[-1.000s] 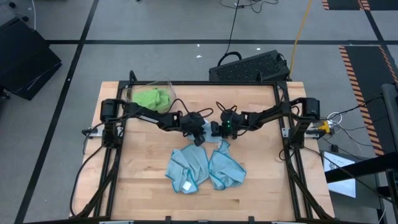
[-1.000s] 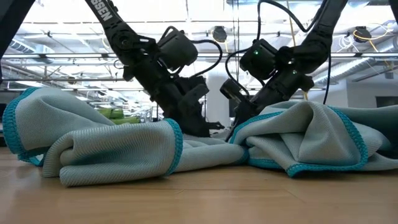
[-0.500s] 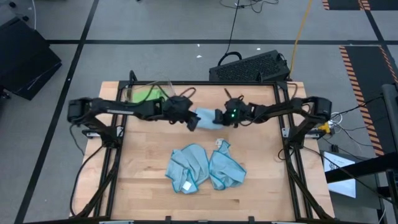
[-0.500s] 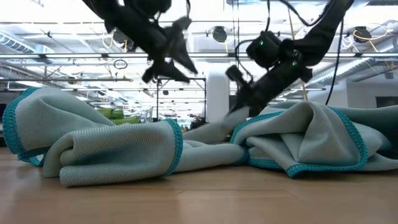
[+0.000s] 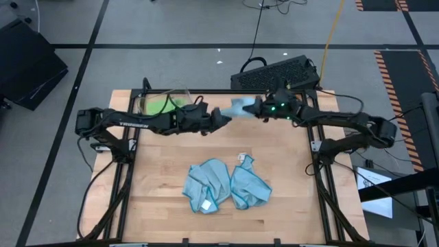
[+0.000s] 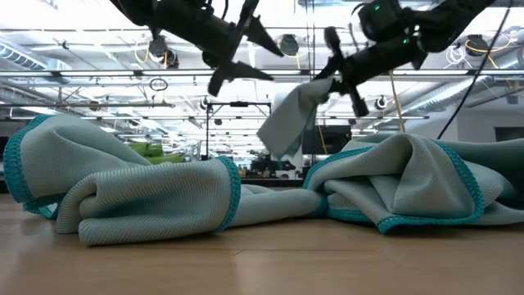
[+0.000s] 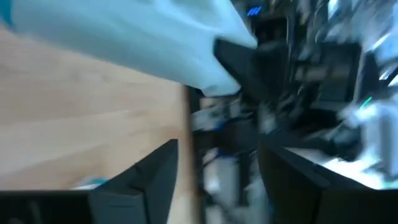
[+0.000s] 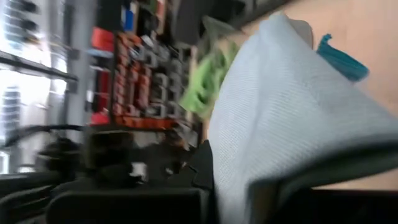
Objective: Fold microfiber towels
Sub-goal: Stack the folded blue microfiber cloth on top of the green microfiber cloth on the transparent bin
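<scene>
My right claw (image 5: 255, 109) pinches one soft light-blue microfiber towel (image 5: 240, 108) aloft near the desk's far edge, letting it hang free; my left claw (image 5: 219, 116) gapes wide beside it.

The light blue microfiber towels (image 5: 225, 184) are soft, matt ribbed cloth with teal stitched edging. Beneath them, the table (image 5: 288, 206) is smooth pale wood.

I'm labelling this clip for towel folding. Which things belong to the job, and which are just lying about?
Job:
- light blue microfiber towel hanging from the right end effector
- two crumpled light blue towels on the wooden table
- lime green towels

Lying about:
- clear plastic bin holding the green towels
- black keyboard on the floor
</scene>
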